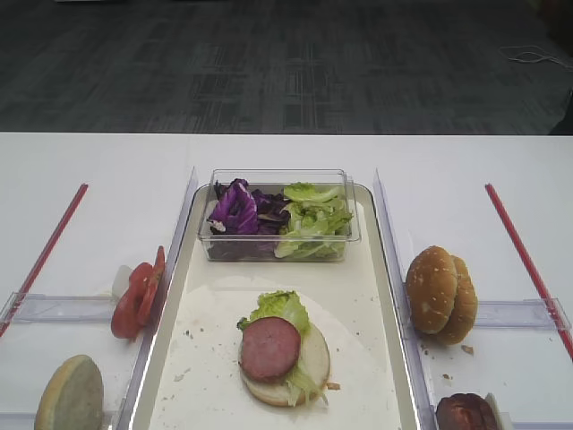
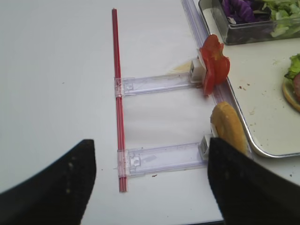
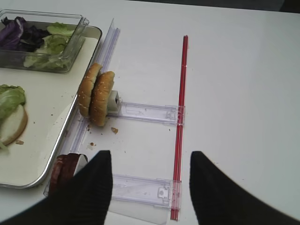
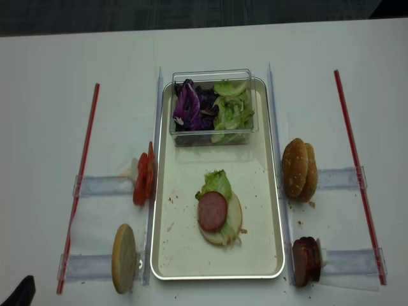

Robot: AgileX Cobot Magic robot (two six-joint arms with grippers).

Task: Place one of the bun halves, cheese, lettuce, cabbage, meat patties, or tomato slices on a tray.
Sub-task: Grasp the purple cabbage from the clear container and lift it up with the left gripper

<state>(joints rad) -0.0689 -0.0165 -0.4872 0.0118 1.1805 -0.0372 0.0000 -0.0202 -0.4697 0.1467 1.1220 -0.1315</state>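
I hold my left gripper (image 2: 150, 180) spread wide and empty, well above the white table (image 2: 56, 70); tomato slices (image 2: 214, 63) stand ahead to its right. My right gripper (image 3: 150, 187) hovers likewise parted, bun halves (image 3: 96, 96) ahead-left beside the tray (image 3: 47, 117).

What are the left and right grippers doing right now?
Left gripper: open, holding nothing.
Right gripper: open, holding nothing.

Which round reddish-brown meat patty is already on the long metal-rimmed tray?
The single meat patty lying flat on the lettuce-topped bun half mid-tray. The other patties stand on edge in the clear holder right of the tray.
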